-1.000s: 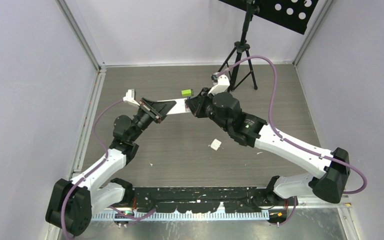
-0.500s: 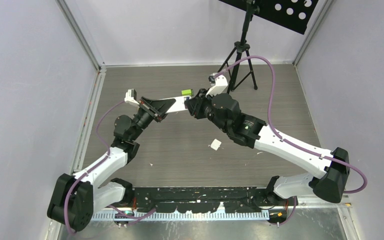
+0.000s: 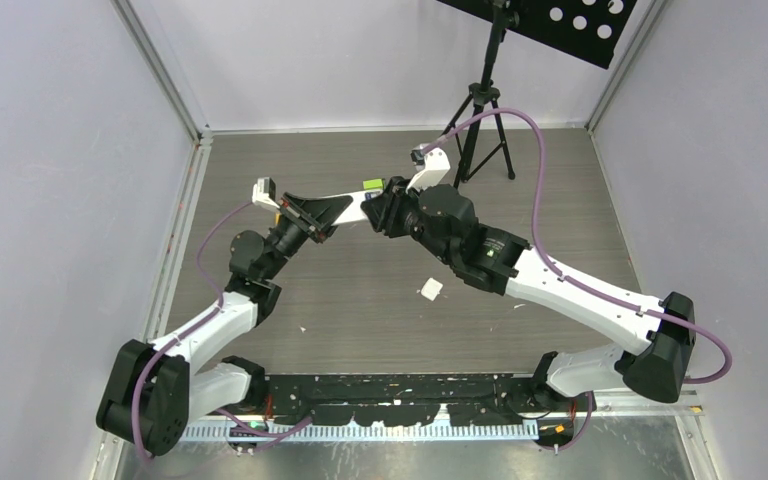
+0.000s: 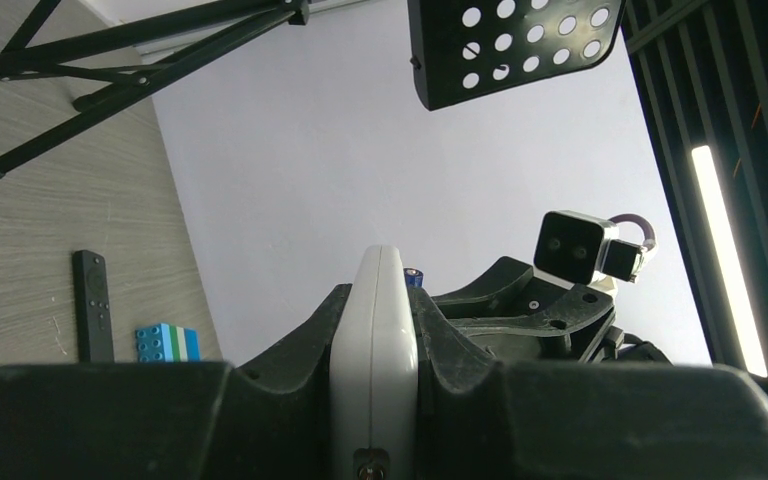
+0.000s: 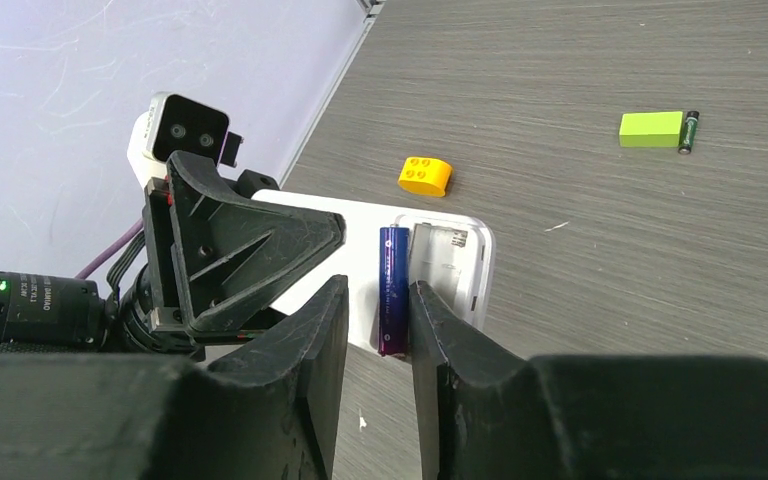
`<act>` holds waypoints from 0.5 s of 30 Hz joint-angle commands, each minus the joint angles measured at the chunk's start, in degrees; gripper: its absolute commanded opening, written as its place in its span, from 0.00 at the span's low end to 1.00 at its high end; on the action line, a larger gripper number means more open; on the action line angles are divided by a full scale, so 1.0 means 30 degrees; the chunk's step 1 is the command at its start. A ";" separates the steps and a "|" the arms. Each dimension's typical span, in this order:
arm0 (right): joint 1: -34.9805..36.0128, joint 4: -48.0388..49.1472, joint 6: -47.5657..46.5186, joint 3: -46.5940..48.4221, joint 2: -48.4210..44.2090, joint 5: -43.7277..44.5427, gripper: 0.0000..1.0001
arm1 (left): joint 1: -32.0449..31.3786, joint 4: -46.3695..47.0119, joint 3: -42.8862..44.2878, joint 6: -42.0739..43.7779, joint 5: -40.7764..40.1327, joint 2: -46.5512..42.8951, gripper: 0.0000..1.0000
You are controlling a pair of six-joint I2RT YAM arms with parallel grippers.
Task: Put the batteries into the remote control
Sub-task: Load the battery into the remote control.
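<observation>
From above, the right hand has crept toward the left hand over the last second. It now meets the white remote and half hides the green block beyond, so insertion looks close. A white scrap lies on the bench in front of it.

At the left wrist, the left hand is clamped tight on the remote, seen edge-on. A black bar lies off to its left.

At the right wrist, the right hand, part open, straddles the purple battery alongside the open battery bay, not yet seated. Just beyond sits a yellow block, and farther off a dark battery. Neither blocks the way.
</observation>
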 commanded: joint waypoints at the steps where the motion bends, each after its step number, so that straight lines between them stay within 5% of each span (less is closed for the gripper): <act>1: 0.0107 -0.0327 -0.0131 0.0578 -0.0160 0.1181 0.34 | 0.0040 0.2246 0.0051 -0.0451 -0.0006 -0.0207 0.00; 7: 0.0104 0.0901 -0.1005 -0.0061 -0.0205 0.1620 0.17 | 0.0040 0.1965 0.0018 -0.1116 -0.0017 -0.0316 0.00; 15: 0.0117 0.3362 -0.2025 -0.1002 0.0049 0.1957 0.15 | 0.0040 0.2698 0.0020 -0.3020 -0.0082 0.0030 0.00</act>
